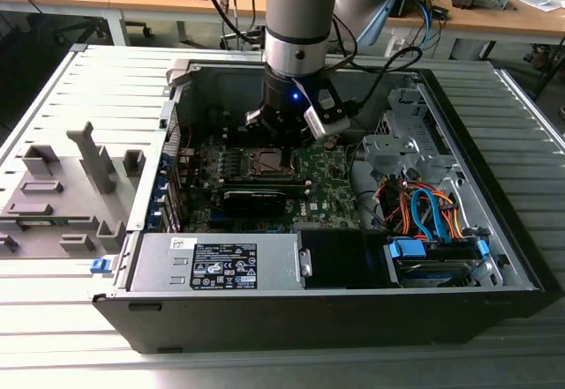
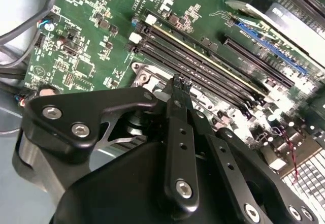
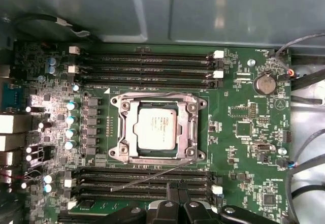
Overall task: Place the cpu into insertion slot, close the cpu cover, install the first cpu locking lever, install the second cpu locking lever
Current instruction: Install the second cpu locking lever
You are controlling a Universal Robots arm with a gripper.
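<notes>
In the first wrist view the cpu (image 3: 156,127) lies flat in the insertion slot (image 3: 199,105) at the middle of the green motherboard. The cpu cover (image 3: 125,128) is down over it, framing the silvery face. One thin wire lever (image 3: 152,176) slants loose across the board beside the socket. Another lever (image 3: 152,93) runs along the opposite edge. My gripper (image 3: 179,204) hovers just past the slanting lever, shut with nothing in it. In the exterior view the gripper (image 1: 284,133) hangs over the socket's near edge, with the cpu (image 1: 267,161) below it. The fingertips (image 2: 179,83) sit above the board.
Long black memory slots (image 3: 147,61) flank the socket on two sides. A black card (image 1: 256,197) stands in front of the socket, and a power supply (image 1: 221,261) fills the case front. Orange and blue cables (image 1: 424,213) lie on the exterior view's right. A grey fixture (image 1: 71,186) sits outside the case.
</notes>
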